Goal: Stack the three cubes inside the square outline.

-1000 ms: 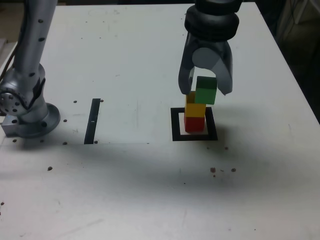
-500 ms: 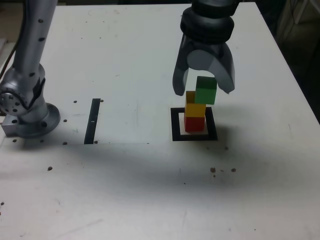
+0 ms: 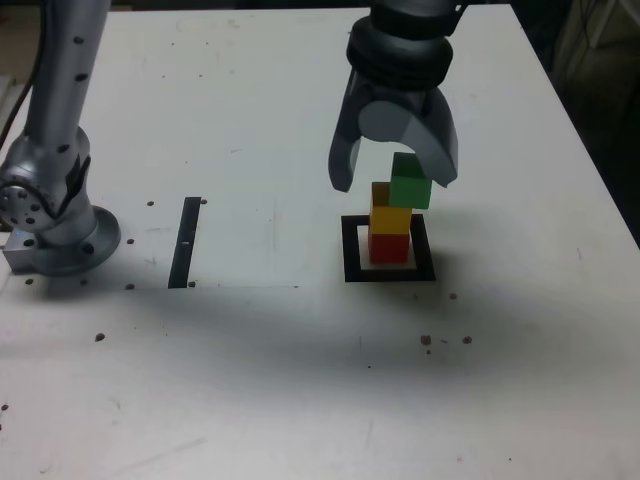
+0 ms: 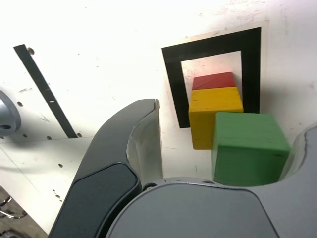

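Now gripper agape; green cube atop yellow cube.

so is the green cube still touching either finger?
Cannot tell. In the exterior view the gripper stands open, clear of the green cube on the view's left, but the right finger overlaps it. The wrist view shows no plain gap there.

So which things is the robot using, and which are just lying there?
Using:
red cube
yellow cube
green cube
square outline
gripper

Just lying there:
thin black strip
dark specks
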Robot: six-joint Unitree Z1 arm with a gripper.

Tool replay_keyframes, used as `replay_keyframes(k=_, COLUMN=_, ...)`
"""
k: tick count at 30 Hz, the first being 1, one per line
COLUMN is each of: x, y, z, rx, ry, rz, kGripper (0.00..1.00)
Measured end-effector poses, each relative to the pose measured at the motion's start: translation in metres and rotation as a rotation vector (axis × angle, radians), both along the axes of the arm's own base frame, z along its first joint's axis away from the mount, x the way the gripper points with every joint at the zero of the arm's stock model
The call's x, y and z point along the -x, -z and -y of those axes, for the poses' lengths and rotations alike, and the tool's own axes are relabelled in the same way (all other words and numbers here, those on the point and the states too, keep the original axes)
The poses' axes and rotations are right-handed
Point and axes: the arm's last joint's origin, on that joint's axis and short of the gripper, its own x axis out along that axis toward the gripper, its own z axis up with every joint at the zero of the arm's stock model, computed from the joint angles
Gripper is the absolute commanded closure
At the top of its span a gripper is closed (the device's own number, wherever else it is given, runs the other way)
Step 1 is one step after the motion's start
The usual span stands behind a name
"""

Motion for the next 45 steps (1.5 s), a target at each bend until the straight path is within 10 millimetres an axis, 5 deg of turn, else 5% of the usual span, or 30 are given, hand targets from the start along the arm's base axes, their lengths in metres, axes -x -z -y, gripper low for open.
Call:
replay_keyframes(k=19, x=0.017, y=-0.012, z=-0.003, rx=-0.016, ry=-0.006, rz=0.021, kGripper=0.04)
replay_keyframes(k=30, x=0.052, y=-0.037, z=-0.008, rx=-0.054, ry=-0.021, rz=0.07, kGripper=0.04)
replay_keyframes(k=45, x=0.117, y=-0.022, z=-0.031, rx=-0.07, ry=-0.091, rz=0.047, kGripper=0.03)
